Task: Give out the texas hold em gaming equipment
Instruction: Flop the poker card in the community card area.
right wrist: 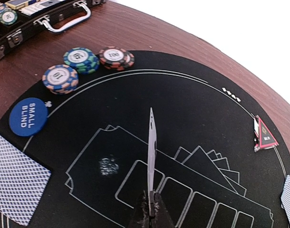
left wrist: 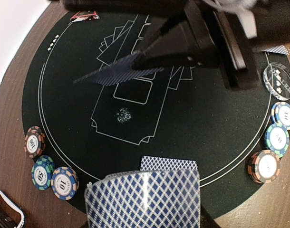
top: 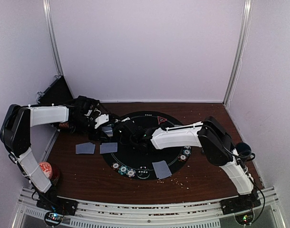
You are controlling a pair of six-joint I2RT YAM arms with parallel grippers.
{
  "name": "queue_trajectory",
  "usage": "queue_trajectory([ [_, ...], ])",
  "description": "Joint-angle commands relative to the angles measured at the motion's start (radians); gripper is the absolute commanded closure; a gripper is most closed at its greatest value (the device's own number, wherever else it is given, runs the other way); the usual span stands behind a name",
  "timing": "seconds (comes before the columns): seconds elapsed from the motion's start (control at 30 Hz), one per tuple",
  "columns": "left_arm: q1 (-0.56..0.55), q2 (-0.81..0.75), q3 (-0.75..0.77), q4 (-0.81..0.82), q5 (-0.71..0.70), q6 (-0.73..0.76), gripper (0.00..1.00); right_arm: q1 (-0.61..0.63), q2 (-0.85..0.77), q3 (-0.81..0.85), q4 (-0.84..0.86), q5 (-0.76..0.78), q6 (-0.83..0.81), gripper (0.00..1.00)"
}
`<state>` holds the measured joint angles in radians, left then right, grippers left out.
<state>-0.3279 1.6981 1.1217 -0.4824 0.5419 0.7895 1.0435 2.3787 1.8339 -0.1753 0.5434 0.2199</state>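
The right tool (right wrist: 149, 213) is pinching one grey-blue-backed playing card (right wrist: 151, 152) edge-on above the round black felt mat (right wrist: 197, 104); the left tool (top: 106, 124) is clamping the deck (left wrist: 145, 199). Apparently dealing is taking place; the card is awaiting flat placement.

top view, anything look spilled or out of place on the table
Pale crumbs are scattered on the table just off the near right edge of the mat, with more along the front rail. They look like spilled debris, but they are too small to tell what they are.
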Motion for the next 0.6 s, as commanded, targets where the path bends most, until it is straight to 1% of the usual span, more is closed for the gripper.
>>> queue_trajectory([
  [0.0,0.008,-0.028,0.026,0.007,0.021,-0.011,0.58,0.007,0.053,0.056,-0.006,-0.026,-0.028,1.00],
  [0.33,0.012,-0.032,0.026,0.007,0.027,-0.008,0.58,0.007,0.112,0.087,0.062,-0.143,-0.031,1.00],
  [0.57,0.015,-0.032,0.027,0.007,0.033,-0.007,0.58,0.007,0.140,0.116,0.085,-0.165,-0.053,0.98],
])
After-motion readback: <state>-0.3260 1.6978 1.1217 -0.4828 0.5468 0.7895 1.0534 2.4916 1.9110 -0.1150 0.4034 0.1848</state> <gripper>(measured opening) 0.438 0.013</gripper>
